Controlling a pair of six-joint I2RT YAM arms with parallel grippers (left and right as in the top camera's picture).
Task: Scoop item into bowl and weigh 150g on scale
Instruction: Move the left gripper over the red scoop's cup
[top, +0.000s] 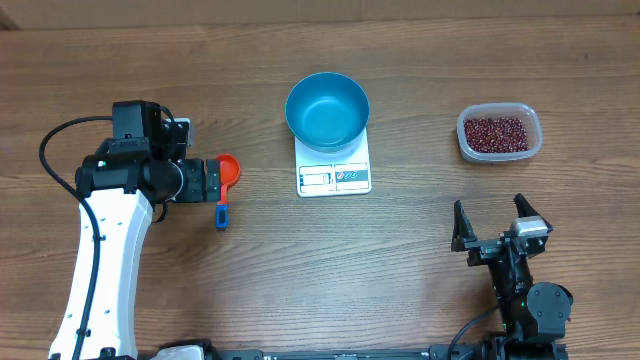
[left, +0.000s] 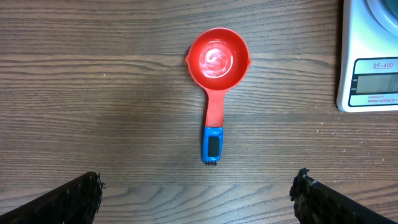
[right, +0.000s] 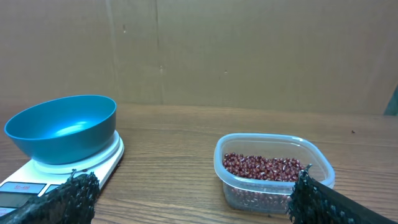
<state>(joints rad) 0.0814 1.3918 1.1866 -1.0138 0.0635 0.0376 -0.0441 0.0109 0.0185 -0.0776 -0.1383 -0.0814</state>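
Observation:
The blue bowl (top: 327, 110) stands empty on the white scale (top: 334, 177) at the middle back of the table. Dark red beans (top: 495, 132) fill a clear container (top: 531, 145) at the back right. A red scoop with a blue handle (top: 225, 185) lies flat to the left of the scale. My left gripper (left: 196, 193) hovers open above the scoop (left: 216, 68), just short of its handle end, holding nothing. My right gripper (top: 492, 222) is open and empty near the front right, facing the container (right: 273, 186), the beans (right: 264, 167) and the bowl (right: 62, 127).
A corner of the scale (left: 370, 62) with its display shows at the right edge of the left wrist view. A cardboard wall (right: 249, 50) rises behind the table. Bare wooden tabletop (top: 400, 260) lies between the two arms.

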